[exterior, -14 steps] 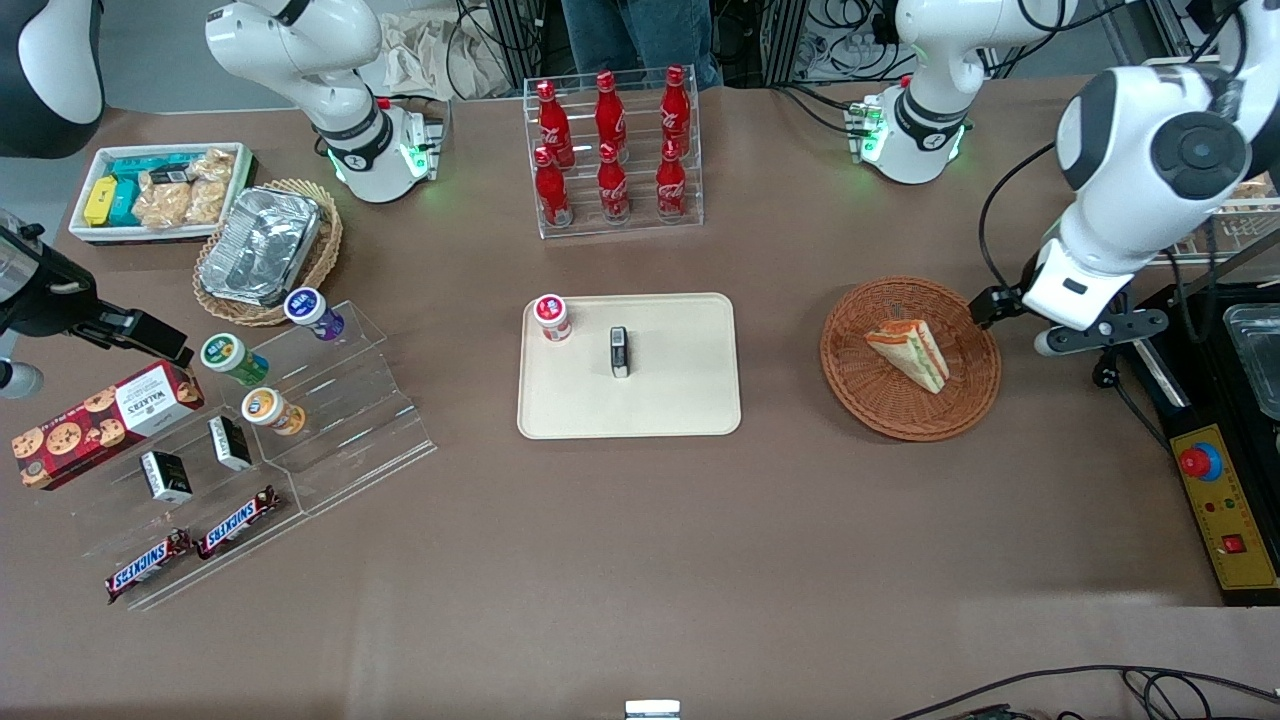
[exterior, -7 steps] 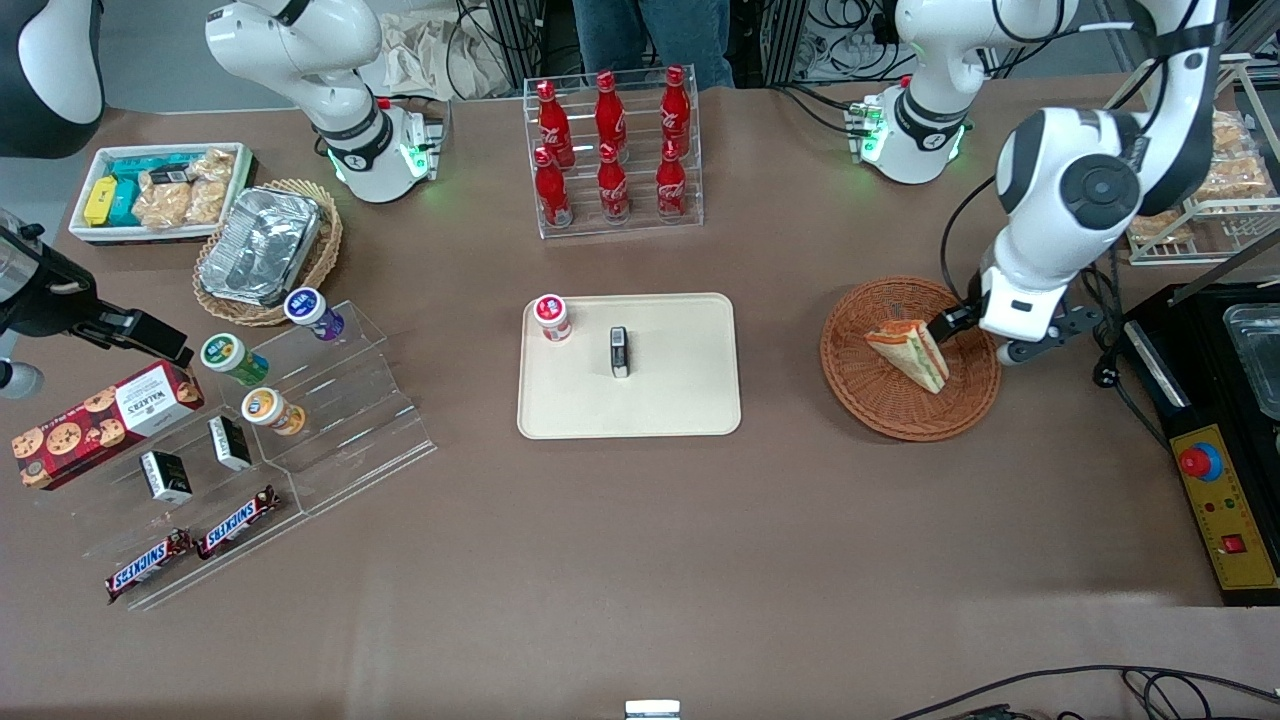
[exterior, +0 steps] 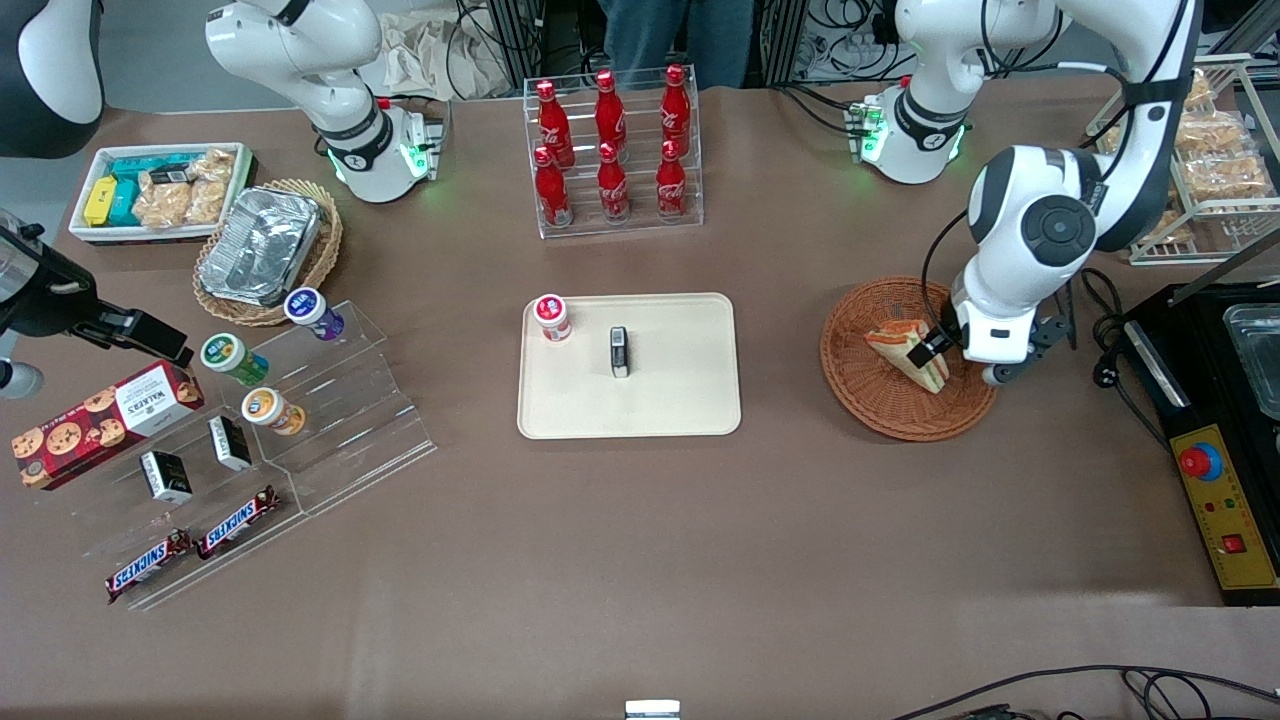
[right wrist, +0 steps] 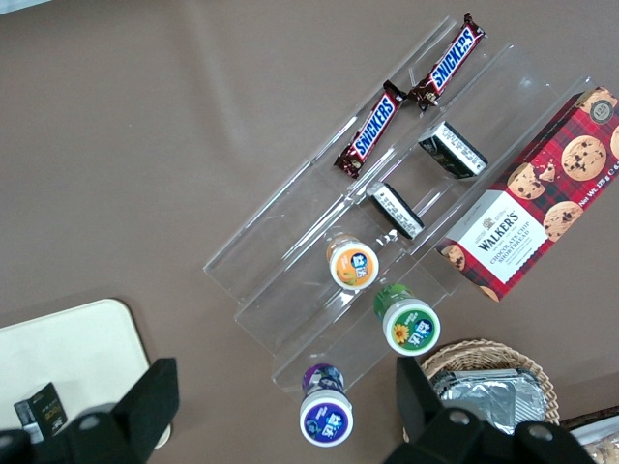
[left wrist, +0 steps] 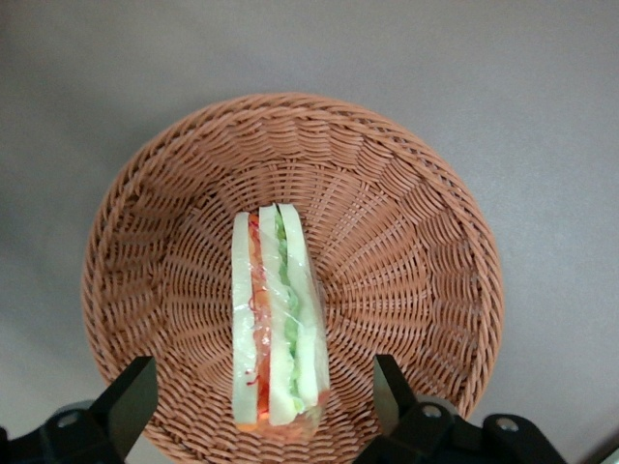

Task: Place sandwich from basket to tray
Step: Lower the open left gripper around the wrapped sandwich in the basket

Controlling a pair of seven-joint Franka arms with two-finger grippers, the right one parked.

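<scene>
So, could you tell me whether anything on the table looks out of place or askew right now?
Nothing stands out. The sandwich lies intact on its edge in the basket, and the open gripper hangs over it, fingers either side. The tray already carries a small red-lidded cup and a small dark box, both upright.

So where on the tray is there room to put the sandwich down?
The tray is bare along its edge nearest the front camera and on the part toward the basket. It is crowded where the red-lidded cup and small dark box stand. The open gripper is over the sandwich, in the basket.
</scene>
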